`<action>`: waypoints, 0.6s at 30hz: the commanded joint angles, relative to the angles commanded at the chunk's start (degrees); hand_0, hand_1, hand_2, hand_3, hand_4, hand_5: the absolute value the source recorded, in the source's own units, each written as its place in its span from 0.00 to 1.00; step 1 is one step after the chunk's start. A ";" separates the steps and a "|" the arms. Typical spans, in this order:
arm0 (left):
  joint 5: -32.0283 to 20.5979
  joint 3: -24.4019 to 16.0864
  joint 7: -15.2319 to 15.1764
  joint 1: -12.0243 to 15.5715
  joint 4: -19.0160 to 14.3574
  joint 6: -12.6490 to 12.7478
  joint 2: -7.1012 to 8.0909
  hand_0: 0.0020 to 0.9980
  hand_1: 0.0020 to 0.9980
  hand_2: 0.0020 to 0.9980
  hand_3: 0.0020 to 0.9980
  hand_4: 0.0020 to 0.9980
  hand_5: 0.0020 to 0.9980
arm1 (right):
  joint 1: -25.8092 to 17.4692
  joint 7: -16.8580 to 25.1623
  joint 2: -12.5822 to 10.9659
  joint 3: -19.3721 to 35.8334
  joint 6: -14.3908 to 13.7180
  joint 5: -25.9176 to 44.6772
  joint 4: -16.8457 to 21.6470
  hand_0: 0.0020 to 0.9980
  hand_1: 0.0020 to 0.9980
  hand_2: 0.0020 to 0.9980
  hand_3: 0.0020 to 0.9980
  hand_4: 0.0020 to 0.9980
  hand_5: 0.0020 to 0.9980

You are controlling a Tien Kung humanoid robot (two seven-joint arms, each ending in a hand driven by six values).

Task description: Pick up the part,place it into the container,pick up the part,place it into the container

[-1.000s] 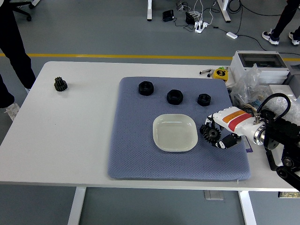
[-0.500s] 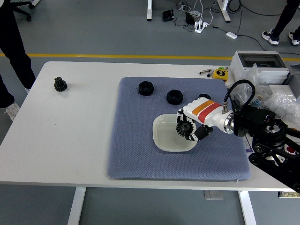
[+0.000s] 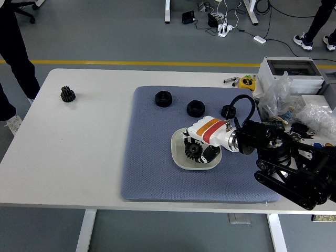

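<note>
**Gear over the dish, release pending**

Step in hand: placing. The right hand (image 3: 198,146), reaching in from the right edge, sits at frame centre over the white container (image 3: 179,156), fingers clamped on a black toothed gear (image 3: 193,150). The gear hangs inside the dish's outline; whether it touches the bottom I cannot tell.

Next move, as I judge it: spread the fingers so the gear drops in, then lift clear without dragging the dish across the blue mat (image 3: 152,157).

The gear looks dark, small, with teeth around the rim, partly hidden by the fingers.

A second gear (image 3: 67,94) stands on the bare table at upper left. Three black nuts (image 3: 164,98) lie along the mat's upper part.
</note>
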 joint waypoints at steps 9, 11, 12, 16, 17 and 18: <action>1.24 -0.67 0.32 0.07 -0.09 -0.27 0.06 0.65 0.66 0.61 0.55 0.59 0.48 | 0.15 1.43 -0.94 1.88 0.68 -0.25 0.59 0.34 0.52 0.74 0.83 1.00 0.19; 1.48 -0.84 0.39 0.11 -0.08 -0.30 0.04 0.65 0.66 0.61 0.55 0.59 0.48 | 0.26 1.66 -1.16 2.04 0.76 -0.22 0.65 0.34 0.52 0.74 0.83 1.00 0.19; 1.50 -0.85 0.41 0.13 -0.09 -0.31 0.04 0.65 0.66 0.61 0.55 0.59 0.48 | 0.27 1.77 -1.25 2.12 0.83 -0.22 0.68 0.34 0.52 0.74 0.83 1.00 0.19; 1.50 -0.87 0.45 0.16 -0.08 -0.32 0.01 0.65 0.66 0.61 0.55 0.59 0.48 | 0.21 1.89 -1.76 2.52 1.08 -0.12 1.23 0.35 0.54 0.75 0.84 1.00 0.19; 1.37 -0.82 0.43 0.15 -0.08 -0.29 0.00 0.65 0.66 0.61 0.55 0.59 0.48 | 0.13 1.79 -2.01 2.87 1.01 -0.13 1.51 0.35 0.54 0.75 0.84 1.00 0.19; 1.23 -0.77 0.40 0.15 -0.08 -0.26 -0.01 0.65 0.66 0.61 0.55 0.59 0.48 | 0.06 1.66 -2.23 3.28 0.90 -0.14 1.71 0.35 0.54 0.75 0.84 1.00 0.19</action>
